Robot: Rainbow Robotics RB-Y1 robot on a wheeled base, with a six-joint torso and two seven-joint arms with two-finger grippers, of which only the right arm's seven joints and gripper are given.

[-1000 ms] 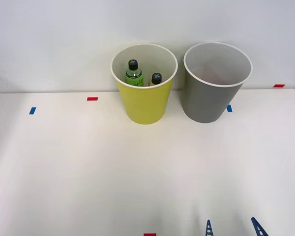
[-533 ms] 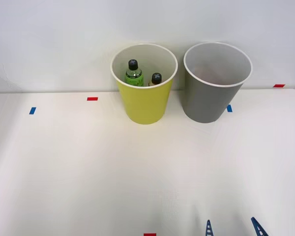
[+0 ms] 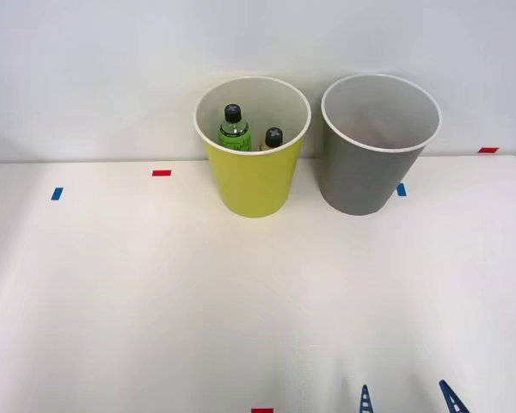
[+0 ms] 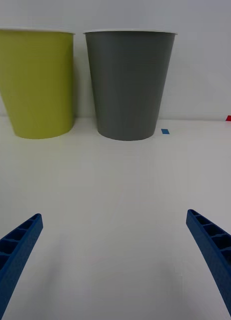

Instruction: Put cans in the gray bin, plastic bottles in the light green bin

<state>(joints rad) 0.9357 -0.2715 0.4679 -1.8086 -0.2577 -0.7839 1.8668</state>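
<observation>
Lime plastic is what I pick out first: the light green bin stands upright on the white table against the back wall, and inside it I can see the plastic bottles, the bright green one and a second one just beside it, of which I see little more than the black cap. Just beside that bin, on its right, stands the gray bin, also upright; the two are close, and I cannot tell whether they touch. I can't make out anything definite inside the gray one from here. My right gripper sits at the near edge of the table, well apart from both bins, with its blue ribbed fingers spread wide and nothing between them. Small red and blue tape marks dot the tabletop
</observation>
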